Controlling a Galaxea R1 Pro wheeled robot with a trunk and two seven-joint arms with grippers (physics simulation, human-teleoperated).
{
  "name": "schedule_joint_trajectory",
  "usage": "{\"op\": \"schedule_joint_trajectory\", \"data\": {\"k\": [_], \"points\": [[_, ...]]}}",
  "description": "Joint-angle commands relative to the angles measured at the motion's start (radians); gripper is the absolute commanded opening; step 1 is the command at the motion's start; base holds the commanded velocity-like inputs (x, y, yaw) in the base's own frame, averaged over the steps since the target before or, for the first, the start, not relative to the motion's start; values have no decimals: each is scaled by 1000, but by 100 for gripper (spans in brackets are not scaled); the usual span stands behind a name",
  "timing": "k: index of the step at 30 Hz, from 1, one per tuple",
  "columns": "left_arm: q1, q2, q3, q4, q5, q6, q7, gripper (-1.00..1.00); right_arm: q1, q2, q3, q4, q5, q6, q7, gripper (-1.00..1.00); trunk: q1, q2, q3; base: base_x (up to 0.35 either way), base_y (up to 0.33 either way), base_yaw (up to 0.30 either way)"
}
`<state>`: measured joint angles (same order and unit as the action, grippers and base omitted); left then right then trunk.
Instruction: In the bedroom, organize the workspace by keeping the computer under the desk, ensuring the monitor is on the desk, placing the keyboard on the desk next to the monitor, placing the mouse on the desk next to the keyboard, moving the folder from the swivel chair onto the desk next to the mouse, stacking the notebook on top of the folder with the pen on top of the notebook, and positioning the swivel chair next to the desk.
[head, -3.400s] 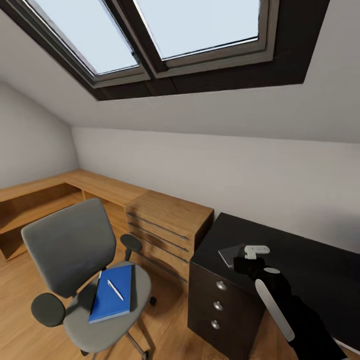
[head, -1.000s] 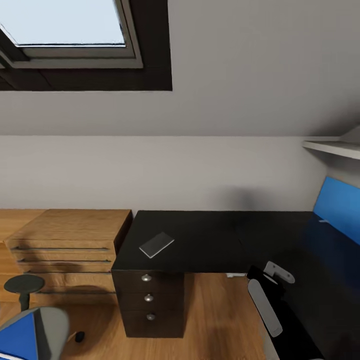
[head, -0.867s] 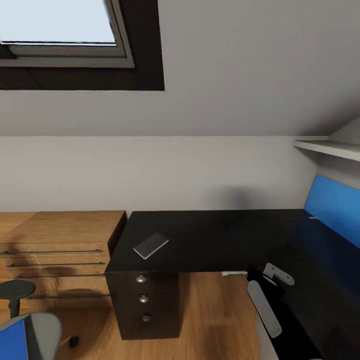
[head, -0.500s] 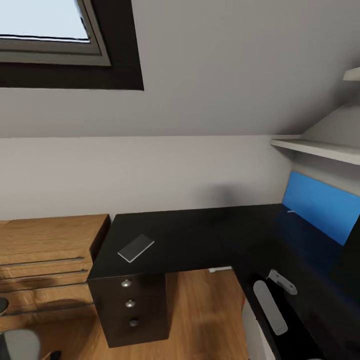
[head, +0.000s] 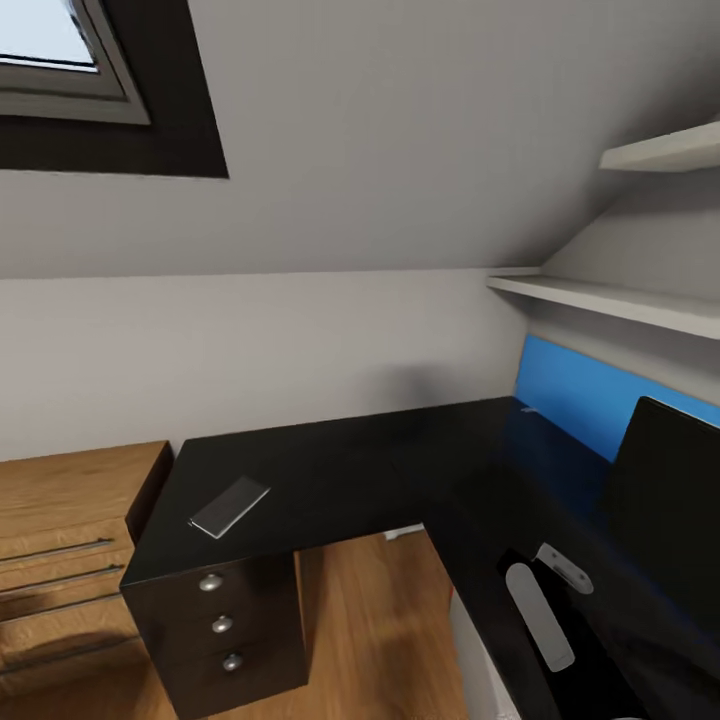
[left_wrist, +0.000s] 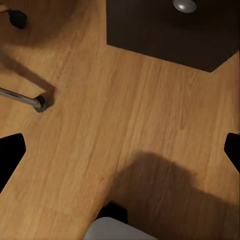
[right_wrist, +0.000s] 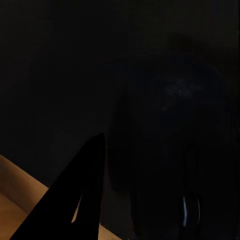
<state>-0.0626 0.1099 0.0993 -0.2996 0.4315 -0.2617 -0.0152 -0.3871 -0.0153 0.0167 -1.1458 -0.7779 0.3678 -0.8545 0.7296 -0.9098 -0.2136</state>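
Note:
The long black desk runs along the wall and turns toward me on the right. The thin grey notebook lies flat near its left end, above the knobbed drawers. The black monitor stands on the right wing. My right gripper hovers low over that wing; one dark finger shows against the dark desktop. My left gripper hangs open over the wooden floor, near a chrome leg and caster of the swivel chair. Folder, pen, keyboard and mouse are out of view.
A light wooden chest adjoins the desk's left end. White shelves and a blue wall panel sit above the right wing. A pale shape under the desk's inner corner cannot be identified.
The head view has swung to the right: the chair and folder left the picture, and the monitor and shelves came in. The notebook lies where it was on the desk.

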Motion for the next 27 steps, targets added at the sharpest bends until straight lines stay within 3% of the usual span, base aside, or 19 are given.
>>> {"op": "schedule_joint_trajectory", "data": {"k": [1, 15, 22, 27], "points": [[0, 0, 0, 0, 7, -2, -2, 100, -1, -1, 2, -1, -5, 5, -4, -100, 0, -1, -1, 0, 0, -275], [0, -1, 0, 0, 7, -4, -2, 100, -3, 0, 9, 32, -6, 5, 2, -100, 0, -1, -1, 0, 0, -269], [0, -1, 0, 0, 7, -4, -2, 100, -3, 1, 69, 32, -7, 6, 5, -100, 0, -1, -1, 0, 126, -66], [-2, -12, 3, 0, 13, -4, 10, 100, -14, 6, 84, 45, 6, -3, 9, -100, 0, -1, -1, 0, 164, -3]]}}
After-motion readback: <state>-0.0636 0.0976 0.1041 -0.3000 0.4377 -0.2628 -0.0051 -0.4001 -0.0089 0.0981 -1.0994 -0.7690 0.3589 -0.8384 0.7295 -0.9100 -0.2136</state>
